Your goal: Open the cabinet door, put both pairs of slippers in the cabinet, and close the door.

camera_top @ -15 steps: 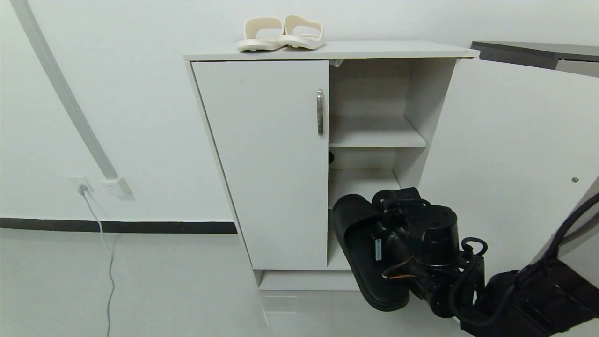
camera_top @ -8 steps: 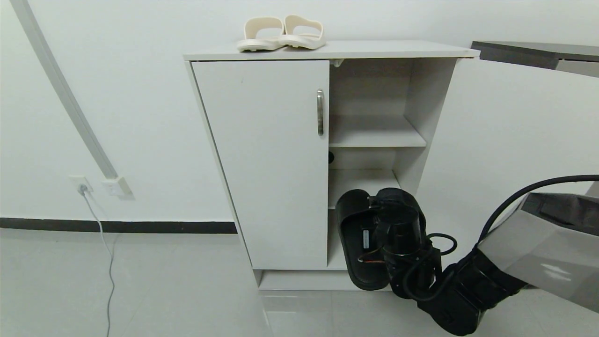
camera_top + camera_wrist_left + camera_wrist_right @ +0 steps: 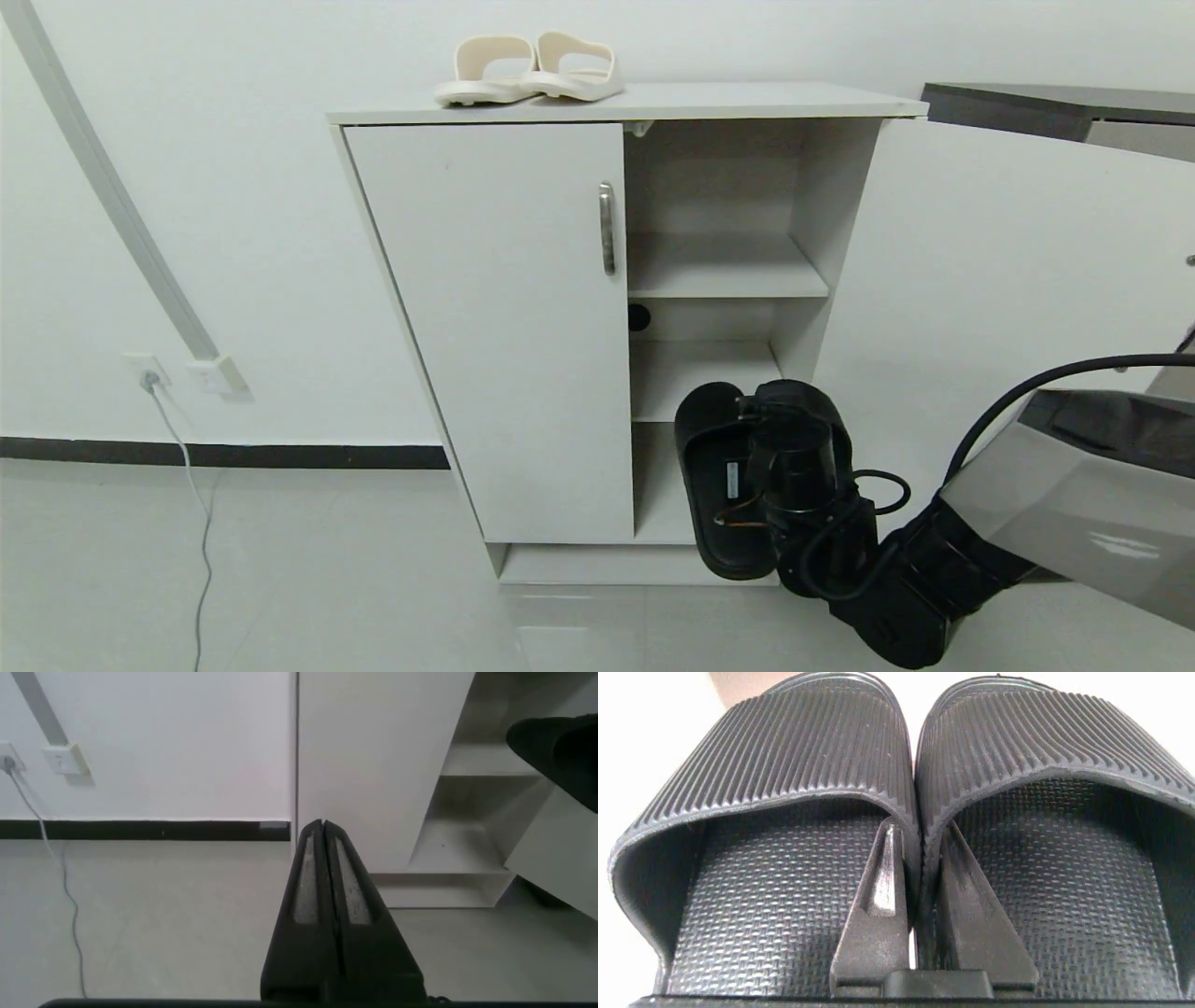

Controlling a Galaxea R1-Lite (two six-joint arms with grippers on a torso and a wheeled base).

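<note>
The white cabinet (image 3: 485,327) has its right door (image 3: 990,308) swung open and its left door shut. A beige pair of slippers (image 3: 527,67) rests on the cabinet top. My right gripper (image 3: 915,896) is shut on the black pair of slippers (image 3: 906,793), pinching the two inner side walls together. In the head view the black slippers (image 3: 728,485) hang footbeds outward at the mouth of the lowest compartment, in front of the right arm. My left gripper (image 3: 322,882) is shut on nothing, held low over the floor left of the cabinet.
Two shelves (image 3: 724,271) divide the open right half. A dark grey cabinet top (image 3: 1055,98) lies beyond the open door. A wall socket with a cable (image 3: 154,383) is at the left. Open floor (image 3: 280,579) lies in front.
The right arm carried the black slippers down and toward the lowest compartment, turning them more upright. The head camera then shifted slightly, moving the whole scene leftward.
</note>
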